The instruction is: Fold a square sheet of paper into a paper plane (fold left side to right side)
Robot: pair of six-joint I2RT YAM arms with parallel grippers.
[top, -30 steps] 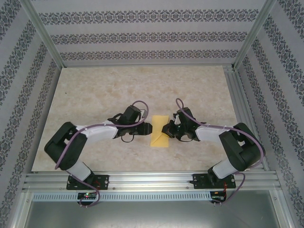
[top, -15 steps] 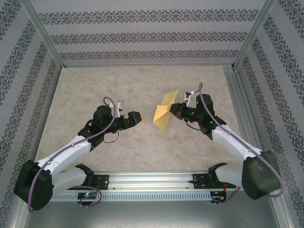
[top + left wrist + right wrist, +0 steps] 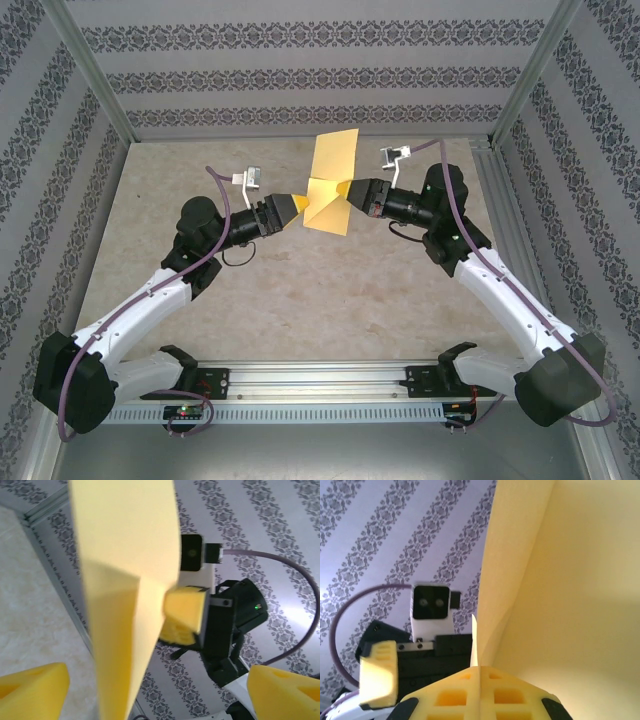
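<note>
Creased yellow-orange paper sheet [image 3: 332,170], aloft over the far middle of the desk [image 3: 200,270], clamped in the right hand [image 3: 354,193]; left hand [image 3: 290,208], fingers apart, just beside its left edge. Folding apparently unfinished.

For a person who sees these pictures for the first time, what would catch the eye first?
First comes the yellow-orange paper, partly folded and held in the air above the far middle of the table. The right gripper is shut on it from the right, while the left gripper points at it from the left, close by, with its fingers apart. Behind them stands a wall with bands of a floral pattern.
</note>
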